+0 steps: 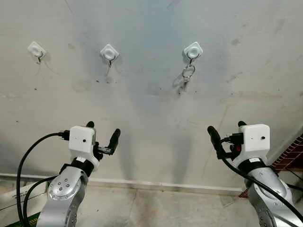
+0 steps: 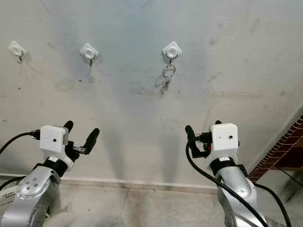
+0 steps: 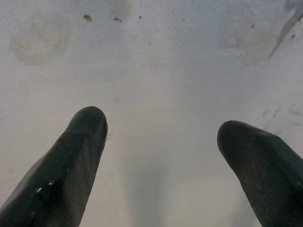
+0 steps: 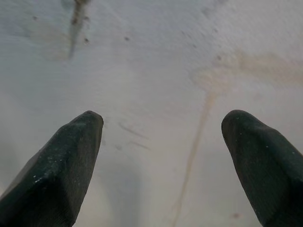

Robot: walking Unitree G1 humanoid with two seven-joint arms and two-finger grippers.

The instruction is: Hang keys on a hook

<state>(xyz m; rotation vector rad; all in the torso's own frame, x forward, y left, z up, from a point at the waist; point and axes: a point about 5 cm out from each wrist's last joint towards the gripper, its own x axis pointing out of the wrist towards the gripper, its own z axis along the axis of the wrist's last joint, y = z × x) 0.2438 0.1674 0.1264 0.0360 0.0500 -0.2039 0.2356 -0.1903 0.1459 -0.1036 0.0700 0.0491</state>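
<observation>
I find no writing, label, brand mark, number or sign that I can read anywhere in these views; the wall [image 1: 151, 109], the white hook plates and the white wrist housings carry no lettering that I can make out.

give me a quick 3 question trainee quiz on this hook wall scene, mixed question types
1. True or false: the keys already hang from a hook.
2. Multiple choice: which of the three wall hooks holds them? A) the robot's left one B) the middle one C) the robot's right hook
3. Short answer: how do the left gripper and right gripper stand?

Key
1. True
2. C
3. Both open and holding nothing, held up before the wall, well below the hooks.
</observation>
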